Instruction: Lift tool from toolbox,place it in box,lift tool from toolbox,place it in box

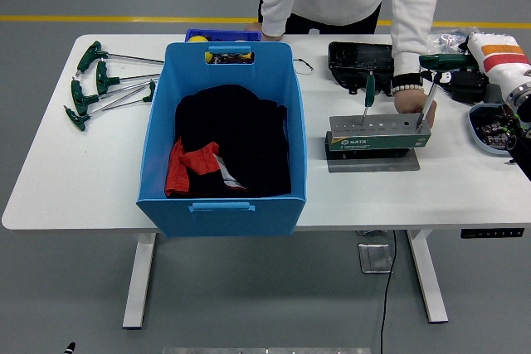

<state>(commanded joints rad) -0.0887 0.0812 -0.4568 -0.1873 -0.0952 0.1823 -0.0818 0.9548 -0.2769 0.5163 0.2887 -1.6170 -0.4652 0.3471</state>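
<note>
**Tool rack and blue bin: tabletop contents**

Right hand point(465, 62): enters at the right edge, white-and-orange forearm behind it, at the green T-handle of a hex wrench point(429, 89) whose shaft slants down into the right end of the rack. Whether the hand's fingers close on the handle cannot be told. Left hand: not seen.

Person's hand point(412, 102): white sleeve, beaded wristband, resting behind the rack's right end, touching it.

Grey metal tool rack with green label point(371, 133): stands on a grey plate, right of the bin. A second green-handled wrench point(367, 97) stands upright in its left part.

Black plastic tray point(360, 64): behind the rack. Shallow blue-rimmed dish of small parts point(475, 132): near the right edge.

Large blue plastic bin point(224, 205): centre-left, holding black and red cloth point(232, 147). It stands between the rack and five green T-handle wrenches point(104, 84) lying loose at the far left.

White tabletop point(83, 180): on white legs, over a grey floor with a yellow line point(108, 18).
</note>
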